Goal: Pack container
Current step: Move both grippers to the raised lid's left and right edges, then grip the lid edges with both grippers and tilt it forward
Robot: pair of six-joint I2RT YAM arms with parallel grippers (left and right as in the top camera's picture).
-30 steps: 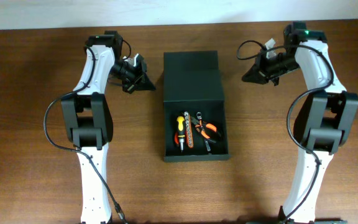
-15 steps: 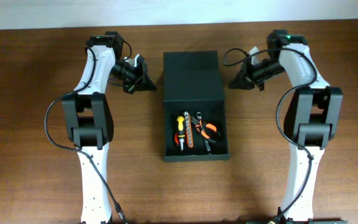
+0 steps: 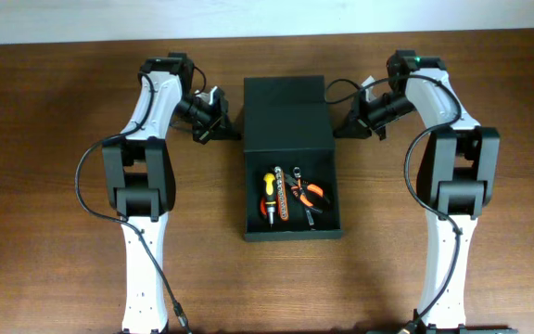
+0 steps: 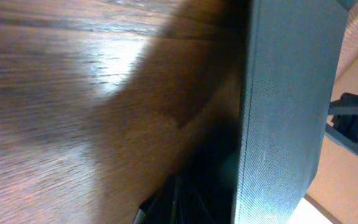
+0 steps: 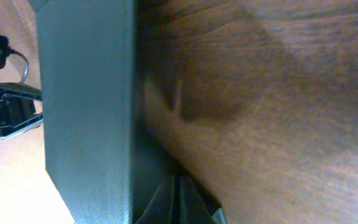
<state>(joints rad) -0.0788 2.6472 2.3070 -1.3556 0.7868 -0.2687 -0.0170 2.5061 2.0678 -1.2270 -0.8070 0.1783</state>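
the box (image 3: pixel 286 116) lies lengthwise between the left hand (image 3: pixel 233 131) and right hand (image 3: pixel 340 130); both, pressed together and empty, flank its far end, equally near.

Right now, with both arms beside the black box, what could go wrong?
1. The left jaws and the right jaws, both shut, sit close at opposite side walls of the container; an uneven push may slide or turn it on the table.
2. The screwdriver and pliers lie loose inside; a jolt may shift them.
3. The wrist views are blurred, so contact is hard to judge.
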